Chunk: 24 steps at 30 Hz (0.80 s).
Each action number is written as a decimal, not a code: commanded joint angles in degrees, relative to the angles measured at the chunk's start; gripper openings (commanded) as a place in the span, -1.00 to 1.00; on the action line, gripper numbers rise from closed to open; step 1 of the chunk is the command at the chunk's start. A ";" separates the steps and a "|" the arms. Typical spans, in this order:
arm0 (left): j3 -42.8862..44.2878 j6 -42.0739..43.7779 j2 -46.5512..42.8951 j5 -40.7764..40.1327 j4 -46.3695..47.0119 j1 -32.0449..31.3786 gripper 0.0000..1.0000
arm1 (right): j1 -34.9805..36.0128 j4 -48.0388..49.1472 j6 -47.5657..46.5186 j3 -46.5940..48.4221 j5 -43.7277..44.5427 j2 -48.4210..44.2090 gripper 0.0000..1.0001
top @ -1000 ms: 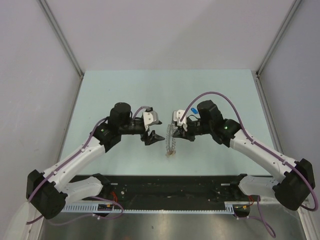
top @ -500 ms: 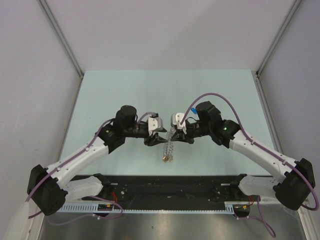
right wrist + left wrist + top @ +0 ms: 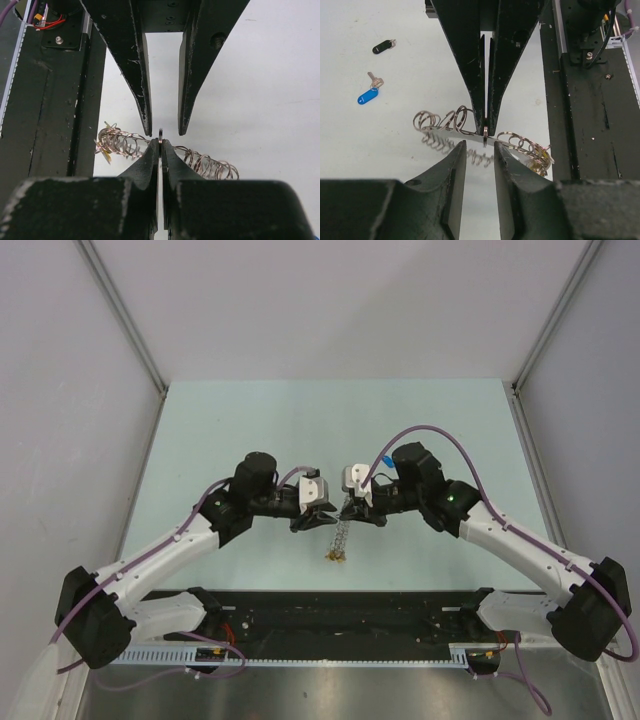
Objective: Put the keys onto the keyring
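Observation:
The keyring [image 3: 340,533], a chain of silvery wire loops, hangs above the table between both grippers. My right gripper [image 3: 159,143] is shut on one loop of the keyring [image 3: 210,165]. A yellow key [image 3: 106,155] sits among the loops at one end, low in the top view as the yellow key [image 3: 334,557]. My left gripper [image 3: 479,146] stands open, its fingertips on either side of the pinched loop without touching it. A blue key [image 3: 367,96] and a black key [image 3: 382,46] lie loose on the table, beyond the right arm.
The pale green table [image 3: 250,420] has grey walls at the back and both sides. A black rail with wiring [image 3: 340,615] runs along the near edge, below the hanging keyring. The right arm partly hides the blue key [image 3: 386,458] in the top view.
My left gripper has moved right up to the keyring and narrowed its jaws around the pinched loop. The right gripper has kept its hold, barely shifting.

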 commanded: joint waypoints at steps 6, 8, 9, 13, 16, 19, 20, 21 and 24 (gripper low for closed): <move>0.55 1.15 0.22 2.35 1.94 -0.66 -0.50 | 0.85 4.04 0.91 0.48 -0.74 -1.15 -1.00; 0.63 1.15 0.04 2.17 1.94 -0.75 -0.55 | 1.11 4.04 1.00 0.57 -0.74 -1.06 -1.00; 0.63 0.98 0.04 2.17 1.94 -0.75 -0.58 | 1.20 4.21 1.00 0.48 -0.82 -0.88 -1.00; 0.63 0.45 -0.13 1.91 2.38 -1.01 -0.84 | 1.29 4.30 1.18 0.57 -0.39 -0.62 -1.00; -0.24 -1.21 -0.75 1.47 4.13 -1.01 -0.99 | 1.29 4.39 1.88 0.48 -0.04 -0.79 -0.93; -3.22 -5.87 -2.24 -1.07 10.44 -1.01 -0.99 | 1.11 5.26 3.89 -0.13 1.80 -2.72 -0.71; -4.10 -7.27 -3.20 -1.52 14.29 -1.01 -0.99 | 0.94 6.05 4.69 -0.48 2.51 -3.42 -0.66; -5.07 -9.90 -3.73 -1.78 16.25 -1.01 -0.99 | 0.50 6.76 5.39 -1.18 3.30 -4.30 -0.58; -8.85 -14.65 -5.67 -3.18 23.98 -0.93 -0.99 | -1.43 9.74 8.55 -3.82 5.76 -8.52 -0.42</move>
